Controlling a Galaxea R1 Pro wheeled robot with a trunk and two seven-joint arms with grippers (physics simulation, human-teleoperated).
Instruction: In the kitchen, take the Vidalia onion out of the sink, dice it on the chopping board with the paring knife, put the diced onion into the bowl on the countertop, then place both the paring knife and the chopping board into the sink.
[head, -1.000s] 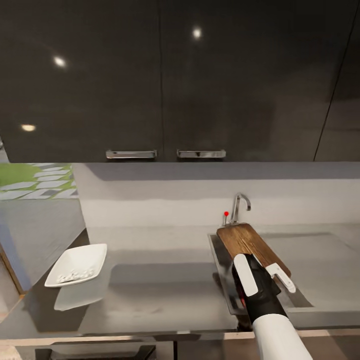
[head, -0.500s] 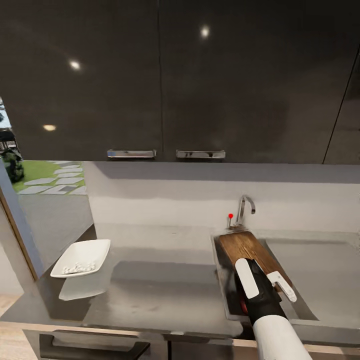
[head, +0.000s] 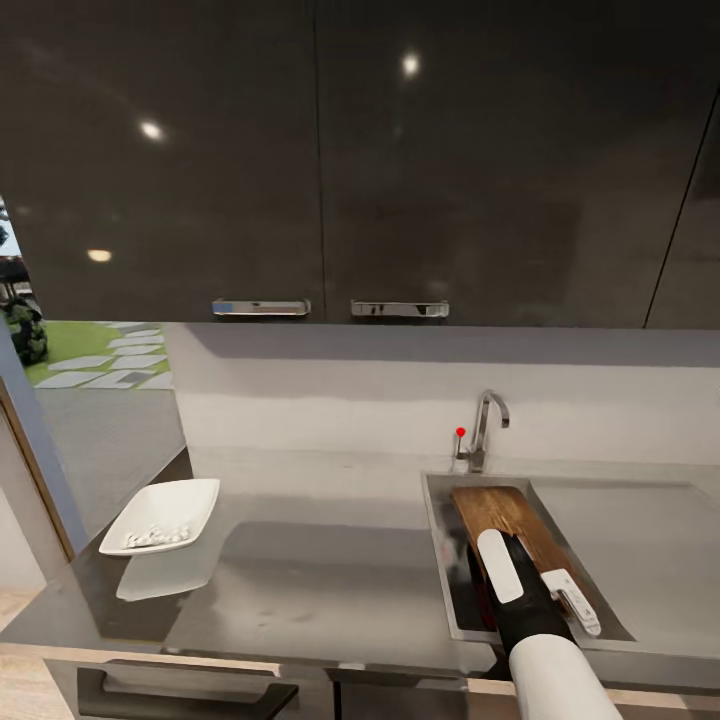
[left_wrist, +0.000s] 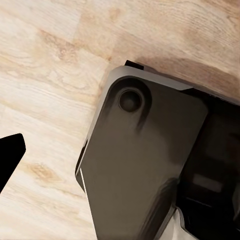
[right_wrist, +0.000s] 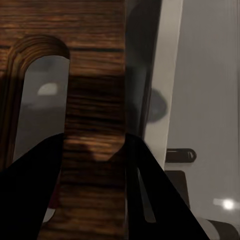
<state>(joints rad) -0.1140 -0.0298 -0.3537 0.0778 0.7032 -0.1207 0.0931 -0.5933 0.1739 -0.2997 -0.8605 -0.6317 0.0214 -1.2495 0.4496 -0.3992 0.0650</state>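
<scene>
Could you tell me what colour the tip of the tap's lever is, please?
Red: the small round tip of the chrome tap's lever behind the grey steel sink shows best in the head view.

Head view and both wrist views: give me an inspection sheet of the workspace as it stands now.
Surface: grey countertop, glossy.
Job's things: chopping board tilted inside the sink; white bowl holds pale diced pieces; a red bit beside the board may be the paring knife.
Clutter: nothing seen.
Grippers: right claw shut on the chopping board's handle; left claw's state cannot be told.
Cables: nothing seen.
Surroundings: chrome tap behind the sink, black upper cabinets, wood floor below the left arm.
</scene>
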